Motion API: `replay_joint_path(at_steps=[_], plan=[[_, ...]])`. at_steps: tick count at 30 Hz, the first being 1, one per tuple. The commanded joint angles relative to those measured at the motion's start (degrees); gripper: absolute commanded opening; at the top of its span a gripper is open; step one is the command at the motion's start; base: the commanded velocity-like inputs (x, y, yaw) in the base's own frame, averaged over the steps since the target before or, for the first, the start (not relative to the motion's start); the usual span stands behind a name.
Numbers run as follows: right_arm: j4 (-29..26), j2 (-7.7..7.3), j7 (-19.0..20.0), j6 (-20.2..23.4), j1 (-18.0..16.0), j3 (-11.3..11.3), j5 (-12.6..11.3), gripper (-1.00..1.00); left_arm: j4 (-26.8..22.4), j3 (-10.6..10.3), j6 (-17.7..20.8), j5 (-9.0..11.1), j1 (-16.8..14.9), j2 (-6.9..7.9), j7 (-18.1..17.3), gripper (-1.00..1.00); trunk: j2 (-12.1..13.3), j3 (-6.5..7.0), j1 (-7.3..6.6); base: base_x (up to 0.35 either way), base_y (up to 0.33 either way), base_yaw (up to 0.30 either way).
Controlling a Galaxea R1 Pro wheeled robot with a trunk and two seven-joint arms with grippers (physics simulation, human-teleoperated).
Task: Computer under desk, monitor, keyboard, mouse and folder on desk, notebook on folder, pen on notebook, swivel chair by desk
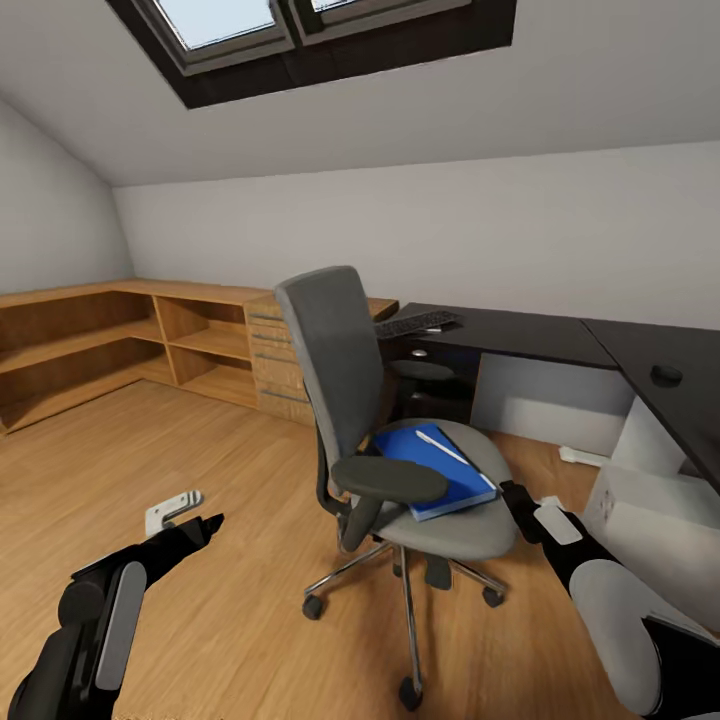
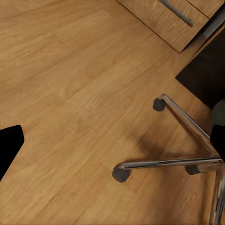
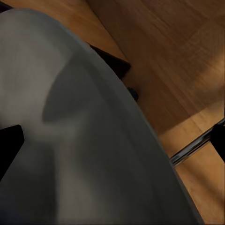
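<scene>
Grey upholstery marks the swivel chair (image 1: 400, 430) in the middle of the head view, standing on the light wood floor (image 1: 230, 560) just in front of the desk (image 1: 560, 335). On its seat lies the folder (image 1: 440, 475), bright blue, with the pen (image 1: 445, 447) resting on top of it. The keyboard (image 1: 418, 323) sits on the desk's black top behind the chair back, and the mouse (image 1: 666, 376) is on the desk's right wing, well apart from the keyboard. The computer (image 1: 655, 515) stands on the floor under that wing. The right gripper (image 1: 518, 497) hangs just beside the seat's right edge, close to the folder's near corner; whether its fingers are apart or together I cannot tell. The left gripper (image 1: 200, 528) hovers over the floor to the left of the chair, well apart from it, its state equally unclear.

From the left wrist, the chair's chrome base (image 2: 187, 154) and castors spread over the floor, below a wood drawer unit (image 2: 168, 18).

From the right wrist, the grey seat (image 3: 70, 140) lies very near, with a chrome leg (image 3: 192, 150) and floor beyond.
</scene>
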Motion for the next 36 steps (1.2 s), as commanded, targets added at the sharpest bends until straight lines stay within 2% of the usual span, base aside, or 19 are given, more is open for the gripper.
replay_joint_path(at_steps=[1, 19, 22, 24, 25, 36], plan=[[2.8, 0.01, -0.4, 0.2, 0.0, 0.1, -0.7, 1.00, 0.0, 0.1, 0.3, 0.4, -0.1, -0.07, 0.1, 1.00, 0.0, -0.07, 0.00, 0.000, 0.000, 0.073], [2.5, -0.48, -0.1, 0.2, 0.0, 0.1, -0.6, 1.00, 0.0, 0.0, 0.3, 0.4, -0.1, -0.17, 0.1, 1.00, 0.0, -0.07, 0.00, 0.000, 0.000, 0.007], [2.5, -2.03, -0.2, 0.2, 0.0, 0.1, -0.7, 1.00, 0.0, 0.0, 0.4, 0.4, -0.1, -0.18, 0.0, 1.00, 0.0, -0.07, 0.00, 0.000, 0.000, 0.000], [2.5, -2.45, -0.2, 0.2, 0.0, 0.1, -0.8, 1.00, 0.0, 0.0, 0.4, 0.4, -0.1, -0.18, 0.0, 1.00, 0.0, -0.07, 0.00, 0.000, 0.000, 0.000], [2.5, -4.32, -0.2, 0.2, 0.0, 0.0, -0.9, 1.00, 0.0, 0.0, 0.4, 0.4, -0.1, -0.18, 0.0, 1.00, 0.0, -0.07, 0.00, 0.000, 0.000, 0.000], [2.5, -4.80, -0.2, 0.3, 0.0, -0.4, -0.9, 1.00, 0.0, 0.0, 0.4, 0.4, -0.1, -0.18, 0.0, 1.00, 0.0, -0.07, 0.00, 0.002, 0.000, 0.000]])
